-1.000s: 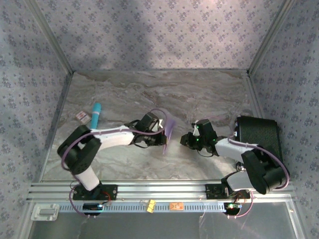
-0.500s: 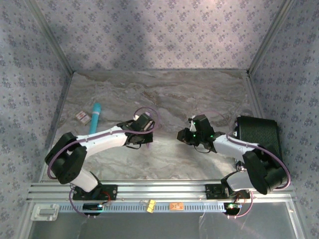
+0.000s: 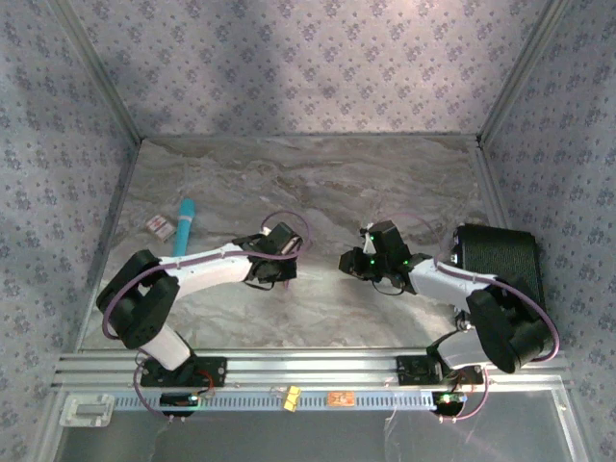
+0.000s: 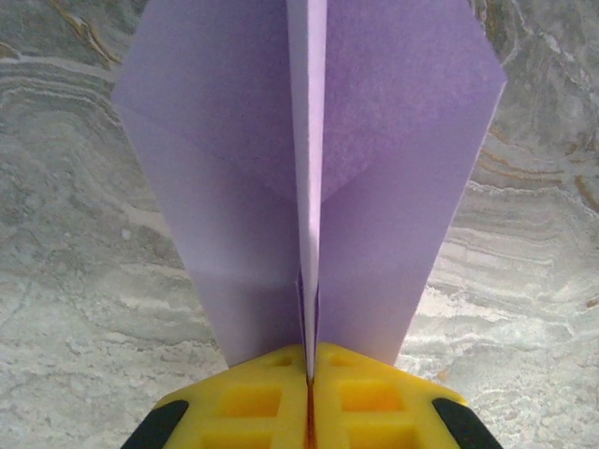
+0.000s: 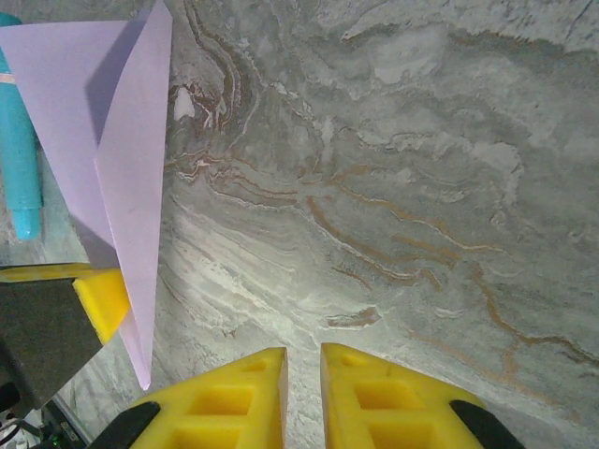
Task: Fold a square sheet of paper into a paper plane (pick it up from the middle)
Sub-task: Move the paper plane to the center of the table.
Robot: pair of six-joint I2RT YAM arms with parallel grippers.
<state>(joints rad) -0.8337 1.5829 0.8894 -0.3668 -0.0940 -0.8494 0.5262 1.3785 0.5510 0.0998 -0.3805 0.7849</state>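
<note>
The left gripper (image 4: 309, 388) pinches the plane (image 4: 393, 187) by its centre keel over the table (image 4: 75, 309), the light, easily creased paper probably safest held at that stiffer fold, while the right gripper (image 5: 303, 393) hovers nearby, barely parted, empty.

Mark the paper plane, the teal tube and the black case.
paper plane (image 4: 225, 187): left wrist view, its left wing.
teal tube (image 3: 183, 227): top external view, mid-barrel.
black case (image 3: 499, 258): top external view, ribbed top.
</note>
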